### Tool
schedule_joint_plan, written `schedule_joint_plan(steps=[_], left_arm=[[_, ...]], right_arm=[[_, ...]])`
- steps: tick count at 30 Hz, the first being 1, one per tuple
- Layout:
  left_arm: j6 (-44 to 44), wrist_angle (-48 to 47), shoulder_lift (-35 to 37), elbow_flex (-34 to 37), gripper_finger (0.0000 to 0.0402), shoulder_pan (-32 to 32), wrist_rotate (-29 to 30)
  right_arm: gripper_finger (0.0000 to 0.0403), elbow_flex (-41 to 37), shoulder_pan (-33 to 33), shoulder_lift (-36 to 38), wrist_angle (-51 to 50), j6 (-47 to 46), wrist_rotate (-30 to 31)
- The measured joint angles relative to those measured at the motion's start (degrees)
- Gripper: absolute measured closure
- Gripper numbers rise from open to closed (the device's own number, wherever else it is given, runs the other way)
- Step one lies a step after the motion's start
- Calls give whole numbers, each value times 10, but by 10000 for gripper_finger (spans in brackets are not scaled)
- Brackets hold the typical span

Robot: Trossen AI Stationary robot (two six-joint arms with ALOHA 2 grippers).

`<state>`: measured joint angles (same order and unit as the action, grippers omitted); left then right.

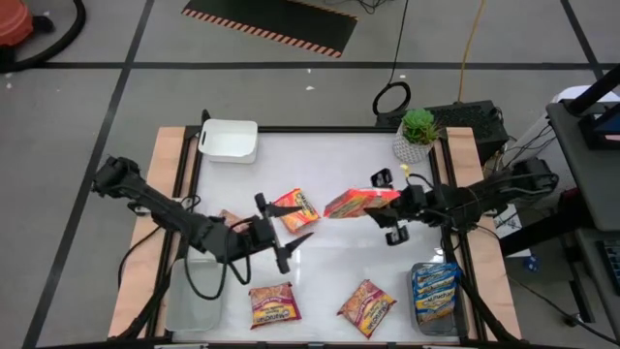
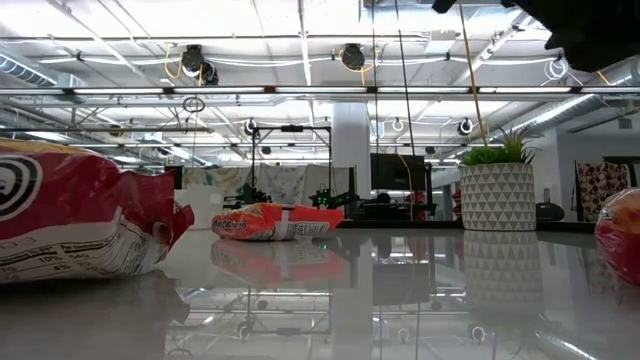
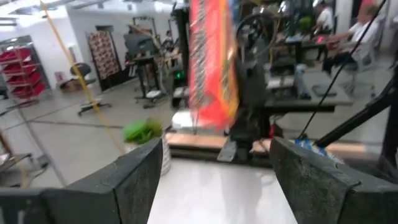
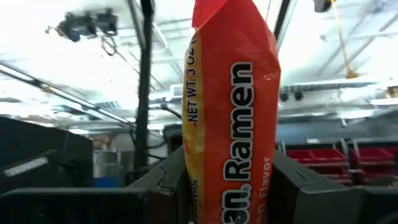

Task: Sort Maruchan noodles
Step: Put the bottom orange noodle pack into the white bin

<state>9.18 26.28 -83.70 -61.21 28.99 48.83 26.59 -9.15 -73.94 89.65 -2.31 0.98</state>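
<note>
The right pincer [image 1: 387, 206] is clamped on an orange-red packet [image 1: 360, 202], holding it up off the white counter [image 1: 339, 155], a little toward the left arm from the potted plant [image 1: 418, 133]; in the right wrist view the crinkly plastic wrapper [image 4: 230, 118] stands upright between the dark fingers, its lower end cut off, with "Ramen" readable. The left pincer [image 1: 276, 236] hovers farther from the plant with its jaws spread wide and nothing in them; its wrist view shows the held packet [image 3: 212, 62] only as a blur. A second orange packet [image 1: 294, 208] lies flat just beside the left pincer. Two more [image 1: 273, 304] [image 1: 366, 307] lie near the counter edge farthest from the plant. Blue packets [image 1: 435, 289] sit in a clear bin [image 1: 433, 323] whose walls are hard to make out. A white rectangular bin [image 1: 230, 140] stands well across from the plant. In the low view a packet [image 2: 80, 225] is cut off at the frame edge.
</note>
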Motion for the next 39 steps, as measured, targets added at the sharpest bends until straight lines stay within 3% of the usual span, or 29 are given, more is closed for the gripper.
schedule_joint_plan(steps=[7, 12, 19, 24, 31, 39], left_arm=[[47, 147, -43, 0, 101, -16, -59], [59, 198, -81, -1, 101, -18, -92], [69, 296, -97, 0, 101, -19, -88], [69, 388, -109, -1, 101, -34, -202], [86, 475, -163, -1, 101, -47, -212], [89, 540, -198, -2, 102, -78, -270]], right_arm=[[279, 82, -23, -76, 2, 18, -26], [279, 128, -49, -99, 2, 40, -27], [279, 124, -61, -57, 4, 71, -28], [279, 121, -76, -52, 3, 97, -26], [279, 121, -81, -29, 3, 108, -25], [279, 121, -90, -25, 3, 139, -25]])
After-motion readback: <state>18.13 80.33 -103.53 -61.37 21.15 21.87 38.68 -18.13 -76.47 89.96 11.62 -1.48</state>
